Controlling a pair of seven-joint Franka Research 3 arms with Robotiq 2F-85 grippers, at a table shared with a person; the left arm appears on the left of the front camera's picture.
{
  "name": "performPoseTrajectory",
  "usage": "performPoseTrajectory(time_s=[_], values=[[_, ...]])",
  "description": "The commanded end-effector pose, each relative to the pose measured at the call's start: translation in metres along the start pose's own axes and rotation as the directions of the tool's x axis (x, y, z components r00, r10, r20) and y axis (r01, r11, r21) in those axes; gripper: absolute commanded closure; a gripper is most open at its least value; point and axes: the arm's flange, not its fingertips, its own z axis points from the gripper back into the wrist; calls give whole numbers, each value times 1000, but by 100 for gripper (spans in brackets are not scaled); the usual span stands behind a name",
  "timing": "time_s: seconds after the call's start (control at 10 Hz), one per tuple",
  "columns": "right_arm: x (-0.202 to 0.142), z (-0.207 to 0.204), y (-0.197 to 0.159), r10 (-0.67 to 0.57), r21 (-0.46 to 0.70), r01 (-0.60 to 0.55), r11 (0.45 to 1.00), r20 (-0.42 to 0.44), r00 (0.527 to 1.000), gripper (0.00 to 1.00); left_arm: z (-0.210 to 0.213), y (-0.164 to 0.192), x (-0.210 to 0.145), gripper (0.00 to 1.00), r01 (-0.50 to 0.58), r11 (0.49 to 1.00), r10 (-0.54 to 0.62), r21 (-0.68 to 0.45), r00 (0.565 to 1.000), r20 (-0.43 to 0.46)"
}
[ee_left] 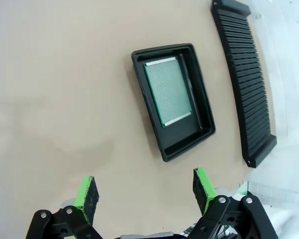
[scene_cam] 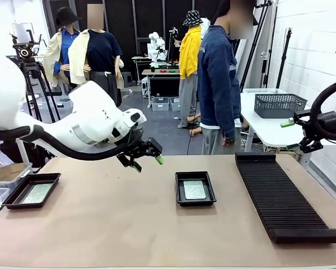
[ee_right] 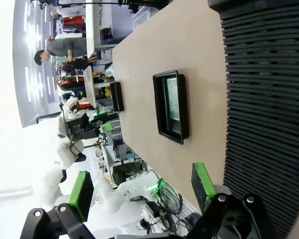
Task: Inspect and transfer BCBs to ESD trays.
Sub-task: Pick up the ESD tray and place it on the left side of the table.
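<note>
Print is nowhere legible (BCBs (scene_cam: pixel 194 190) lie in both ESD trays (scene_cam: pixel 181 199)); left gripper (ee_left: pixel 145 193) and right gripper (ee_right: pixel 142 191) gape empty.

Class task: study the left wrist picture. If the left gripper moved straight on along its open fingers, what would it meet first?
Probably the bare table, just short of the ESD tray holding a BCB; the left gripper is open and empty, though depth is hard to judge.
</note>
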Motion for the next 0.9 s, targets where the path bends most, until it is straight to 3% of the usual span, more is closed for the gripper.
performPoseTrajectory(time_s=[0.0, 0.4, 0.8], values=[[4, 2, -1, 12, 11, -11, 1000, -13, 1000, 0, -19, -9, 21, 0, -61, 997, 61, 49, 998, 1], [4, 2, -1, 12, 11, -11, 1000, -13, 1000, 0, -56, -20, 43, 0, -116, 989, 117, 91, 993, 1], [4, 2, -1, 12, 11, -11, 1000, -13, 1000, 0, -91, -29, 44, 0, -132, 984, 133, 119, 991, -5]])
